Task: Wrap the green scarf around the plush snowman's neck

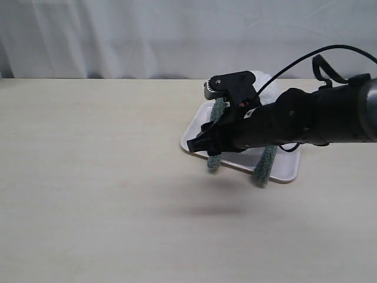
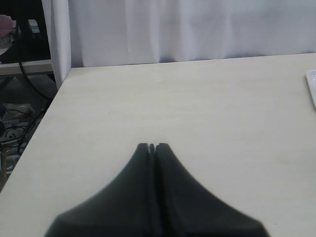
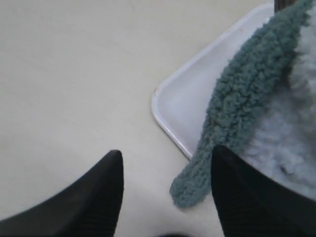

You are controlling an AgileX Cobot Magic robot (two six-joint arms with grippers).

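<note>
Right claw [image 3: 166,150] near fuzzy green scarf [image 3: 237,98]

A robot test lab: pale table [image 1: 88,177], white curtain [image 1: 147,35] backdrop at twelve o'clock, black robot arm [image 1: 330,115] reaching in from three o'clock (cables [image 2: 12,123] clutter the floor beside the table).

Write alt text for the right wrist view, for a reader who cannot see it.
The right pincer hangs open over the table, with one end of the fuzzy green scarf showing between its fingers. The scarf trails off the corner of a white tray onto the table, beside the white fluff of the plush snowman.
</note>
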